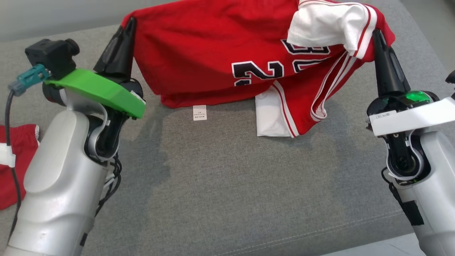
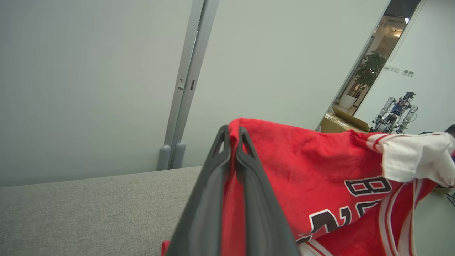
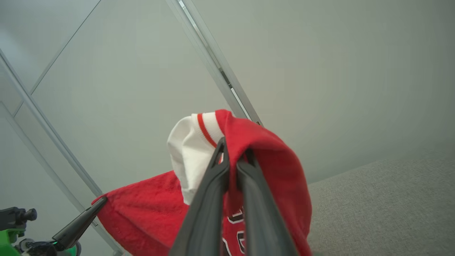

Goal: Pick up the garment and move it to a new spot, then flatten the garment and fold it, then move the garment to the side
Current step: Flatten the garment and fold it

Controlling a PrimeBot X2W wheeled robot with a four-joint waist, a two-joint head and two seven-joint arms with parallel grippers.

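Grey woven surface (image 1: 227, 185), soft red jersey (image 1: 199, 60)

Silver arms (image 1: 57, 170) carry black cables (image 1: 110, 185), a green bracket (image 1: 99, 90), tapered black fingers (image 1: 119, 49).

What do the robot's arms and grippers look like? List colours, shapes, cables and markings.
Both arms are rounded silver-grey shells. The left gripper and right gripper have long, black, tapering fingers. The left wrist carries a green bracket, black camera and teal plug on a dark cable; the right, a labelled white bracket and green light.
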